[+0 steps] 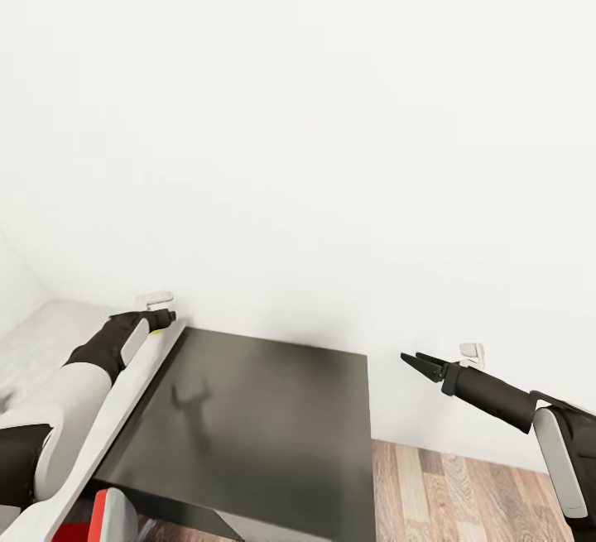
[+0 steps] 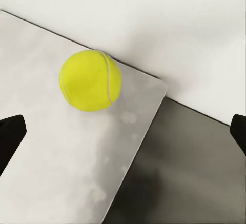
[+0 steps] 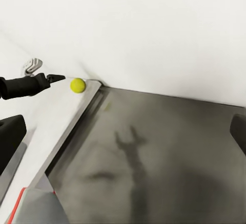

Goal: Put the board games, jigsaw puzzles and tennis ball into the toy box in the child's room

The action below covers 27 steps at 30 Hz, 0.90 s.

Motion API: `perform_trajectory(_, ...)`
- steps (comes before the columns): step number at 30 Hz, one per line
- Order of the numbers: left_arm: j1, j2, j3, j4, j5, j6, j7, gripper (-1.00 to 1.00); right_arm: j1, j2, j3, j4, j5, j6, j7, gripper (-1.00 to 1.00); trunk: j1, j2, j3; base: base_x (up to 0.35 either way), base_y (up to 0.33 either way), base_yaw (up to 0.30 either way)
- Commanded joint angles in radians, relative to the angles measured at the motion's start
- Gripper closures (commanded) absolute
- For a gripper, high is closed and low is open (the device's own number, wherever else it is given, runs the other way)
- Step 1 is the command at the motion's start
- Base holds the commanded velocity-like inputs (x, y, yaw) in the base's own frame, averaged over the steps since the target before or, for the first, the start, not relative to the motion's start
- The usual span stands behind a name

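The ball point(image 2: 90, 80) sits at the far corner of the pale surface point(image 2: 61, 172), close to the wall point(image 2: 154, 14) and just beside the edge that drops to the dark lower section point(image 1: 257, 418). The left tool point(image 1: 162, 318) hovers near it with its fingers spread wide and nothing between them; the ball lies ahead of them and off to one side. The right tool point(image 1: 418, 360) hangs apart over the dark section's far side, spread wide open and empty. The step looks like a grasp of the ball. To do it well, centre the ball between the fingers first, then advance slowly, since a nudge could roll it off the edge or pin it against the wall.
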Motion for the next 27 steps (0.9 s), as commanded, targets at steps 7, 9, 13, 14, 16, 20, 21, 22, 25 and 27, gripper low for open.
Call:
perform_trajectory(7,0.000,-0.001,0.003,-0.002,0.011,0.004,0.028,-1.00,-0.001,-0.001,-0.001,0.001,-0.002,0.005,0.002,-1.00,0.001,-0.002,-0.014,0.000,0.000,0.000)
perform_trajectory(9,0.000,-0.003,0.003,-0.004,0.011,0.005,0.043,-1.00,0.000,-0.001,-0.002,0.003,-0.002,0.005,0.002,-1.00,0.001,-0.002,-0.017,0.000,0.000,0.000)
perform_trajectory(13,-0.001,-0.005,0.004,-0.012,0.012,0.005,0.073,-1.00,-0.001,-0.002,-0.002,0.003,-0.001,0.005,0.002,-1.00,0.001,-0.002,-0.023,0.000,0.000,0.000)
perform_trajectory(14,-0.002,-0.005,0.004,-0.015,0.012,0.005,0.084,-1.00,-0.001,-0.002,-0.002,0.003,-0.001,0.006,0.002,-1.00,0.001,-0.002,-0.025,0.000,0.000,0.000)
perform_trajectory(16,-0.003,-0.005,0.004,-0.017,0.012,0.006,0.092,-1.00,-0.001,-0.002,-0.002,0.002,-0.002,0.006,0.003,-1.00,0.001,-0.002,-0.028,0.000,0.000,0.000)
perform_trajectory(20,-0.009,-0.007,0.004,-0.021,0.012,0.006,0.102,-1.00,-0.001,-0.002,-0.002,-0.001,-0.002,0.013,0.007,-1.00,0.001,-0.002,-0.035,0.000,0.000,0.000)
perform_trajectory(21,-0.010,-0.009,0.004,-0.022,0.012,0.006,0.104,-1.00,-0.001,-0.004,-0.003,-0.001,-0.003,0.023,0.012,-1.00,0.001,-0.002,-0.036,0.000,0.000,0.000)
perform_trajectory(22,-0.011,-0.010,0.004,-0.022,0.012,0.006,0.104,-1.00,-0.001,-0.005,-0.003,-0.001,-0.003,0.029,0.016,-1.00,0.001,-0.002,-0.038,0.000,0.000,0.000)
perform_trajectory(25,-0.012,-0.013,0.003,-0.023,0.011,0.006,0.105,-1.00,0.000,-0.003,-0.003,-0.001,-0.005,0.057,0.036,-1.00,0.001,-0.002,-0.043,0.000,0.000,0.000)
perform_trajectory(27,-0.012,-0.013,0.003,-0.023,0.011,0.006,0.105,-1.00,0.000,0.001,-0.003,0.000,-0.006,0.062,0.043,-1.00,0.001,-0.002,-0.046,0.000,0.000,0.000)
